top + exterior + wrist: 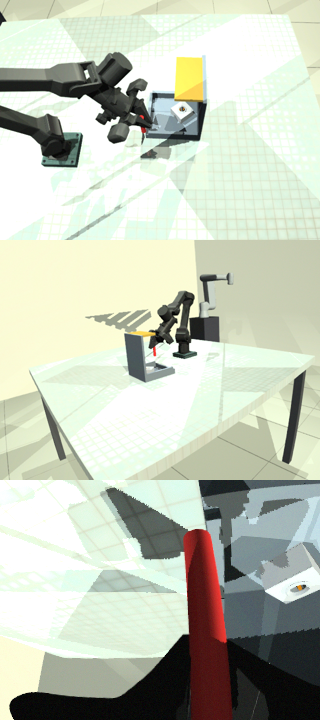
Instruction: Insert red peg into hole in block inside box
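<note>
My gripper (150,125) (150,346) (199,642) is shut on the red peg (143,129) (154,351) (206,605). The peg hangs nearly upright below the fingers, above the table, by the front corner of the grey-blue box (173,137) (134,356) (250,617). The fingertips are above the box's low front edge in the top view. The white block (176,109) (149,370) (285,573) sits on the box floor, turned at an angle, its round hole showing. The yellow roof (188,74) (140,333) is high above, on the back wall. The peg's upper end is hidden in the exterior view.
The box has low side walls and a tall back wall (129,348) that carries the roof. The arm's green base plate (77,147) (193,354) stands on the table (232,180) (206,384), away from the box's open front. Another grey arm (211,295) stands on a pedestal in the background.
</note>
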### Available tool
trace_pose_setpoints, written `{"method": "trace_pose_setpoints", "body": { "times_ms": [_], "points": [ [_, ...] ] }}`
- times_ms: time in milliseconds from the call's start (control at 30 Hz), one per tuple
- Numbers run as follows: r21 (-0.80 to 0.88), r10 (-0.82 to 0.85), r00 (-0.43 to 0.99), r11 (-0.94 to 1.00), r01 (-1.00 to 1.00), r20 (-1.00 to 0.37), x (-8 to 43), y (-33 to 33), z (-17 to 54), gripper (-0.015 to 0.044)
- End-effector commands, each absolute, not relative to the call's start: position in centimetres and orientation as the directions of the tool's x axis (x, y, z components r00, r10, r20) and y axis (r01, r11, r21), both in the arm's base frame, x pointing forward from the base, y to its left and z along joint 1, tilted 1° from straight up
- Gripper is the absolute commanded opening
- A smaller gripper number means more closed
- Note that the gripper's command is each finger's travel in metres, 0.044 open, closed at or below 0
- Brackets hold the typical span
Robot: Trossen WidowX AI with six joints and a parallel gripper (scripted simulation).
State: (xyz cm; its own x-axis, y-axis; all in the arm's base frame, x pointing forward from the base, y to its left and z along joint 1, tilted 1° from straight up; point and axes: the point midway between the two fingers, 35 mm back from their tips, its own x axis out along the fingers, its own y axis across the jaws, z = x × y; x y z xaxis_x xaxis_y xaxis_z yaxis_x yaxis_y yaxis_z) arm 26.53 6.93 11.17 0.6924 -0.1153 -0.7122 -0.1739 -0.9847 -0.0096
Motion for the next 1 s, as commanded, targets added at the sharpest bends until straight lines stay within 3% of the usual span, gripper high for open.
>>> {"method": "trace_pose_setpoints", "body": {
  "times_ms": [0, 967],
  "points": [
    [-0.016, -0.104, 0.701, -0.987, -0.163, -0.705, 27.1, 7.8, 11.5, 0.0000],
    [-0.020, -0.019, 0.711, -0.999, -0.046, -0.703, 29.6, 13.6, 11.0, 0.0000]
  ]
}}
